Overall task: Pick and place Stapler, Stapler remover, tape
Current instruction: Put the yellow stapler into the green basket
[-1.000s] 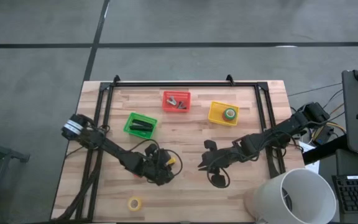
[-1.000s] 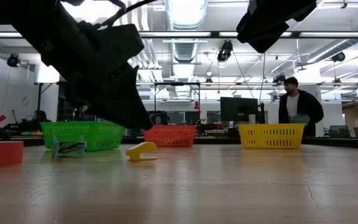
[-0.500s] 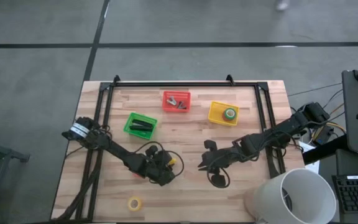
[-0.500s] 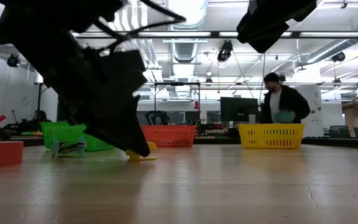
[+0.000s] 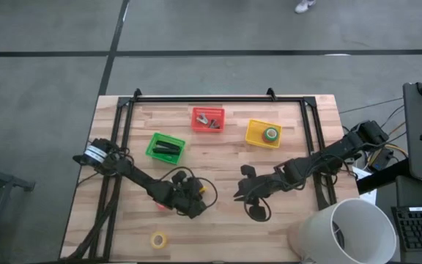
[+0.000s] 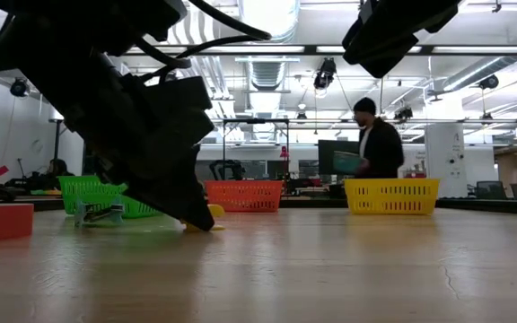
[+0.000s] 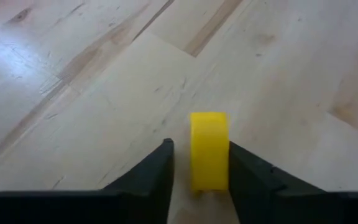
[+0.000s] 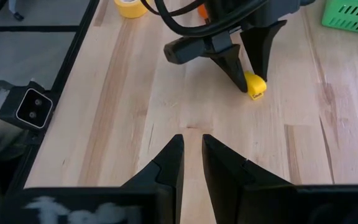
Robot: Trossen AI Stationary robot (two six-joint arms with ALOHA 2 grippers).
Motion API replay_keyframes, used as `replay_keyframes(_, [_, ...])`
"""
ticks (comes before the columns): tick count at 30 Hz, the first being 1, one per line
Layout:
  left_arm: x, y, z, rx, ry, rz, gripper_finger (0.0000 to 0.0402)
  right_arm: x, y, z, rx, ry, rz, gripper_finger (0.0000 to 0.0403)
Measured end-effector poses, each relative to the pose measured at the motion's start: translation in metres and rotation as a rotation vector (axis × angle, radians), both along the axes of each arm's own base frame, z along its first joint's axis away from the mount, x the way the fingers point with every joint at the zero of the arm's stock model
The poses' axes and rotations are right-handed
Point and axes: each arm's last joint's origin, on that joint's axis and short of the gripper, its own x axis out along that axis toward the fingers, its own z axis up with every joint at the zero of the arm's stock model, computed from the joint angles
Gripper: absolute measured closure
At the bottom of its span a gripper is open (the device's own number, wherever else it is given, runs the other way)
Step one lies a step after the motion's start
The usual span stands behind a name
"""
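From above, the wooden table (image 5: 218, 227) is seen with three small baskets along its far half: a green basket (image 5: 166, 147) holding the black stapler (image 5: 166, 149), a red basket (image 5: 208, 119) with small metal pieces in it, and a yellow basket (image 5: 263, 133) holding a green tape roll (image 5: 271, 134). A yellow tape roll (image 5: 158, 239) lies alone near the front edge. The left gripper (image 5: 196, 199) is lowered to the table in front of the green basket, while the right gripper (image 5: 242, 192) hangs near the table's middle, apart from it. In the low view, the left gripper (image 6: 196, 213) is seen touching down at a small yellow object (image 6: 214, 213), with a red tape roll (image 6: 1, 221) at the near left edge and a person (image 6: 373, 149) standing behind the yellow basket (image 6: 391, 195). In the left wrist view, the yellow object (image 7: 209, 149) stands between the spread fingers (image 7: 154, 177), close to both; contact cannot be told. In the right wrist view, the right gripper's fingers (image 8: 168, 165) are held narrowly apart over bare wood, empty, and the left gripper (image 8: 246, 74) is seen farther off at the yellow object (image 8: 254, 85).
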Motion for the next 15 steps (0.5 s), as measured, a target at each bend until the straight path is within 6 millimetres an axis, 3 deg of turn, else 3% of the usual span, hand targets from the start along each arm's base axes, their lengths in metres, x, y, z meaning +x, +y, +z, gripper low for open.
replay_keyframes(7, [0.0007, 0.0028, 0.0001, 0.021, -0.005, 0.018, 0.0330, -0.0003, -0.0001, -0.0007, -0.001, 0.002, 0.000, 0.0351])
replay_keyframes(15, [0.0026, 0.0077, 0.0020, 0.051, -0.005, 0.037, 0.0301, -0.0004, -0.0002, -0.0009, -0.001, 0.003, 0.000, 0.0351])
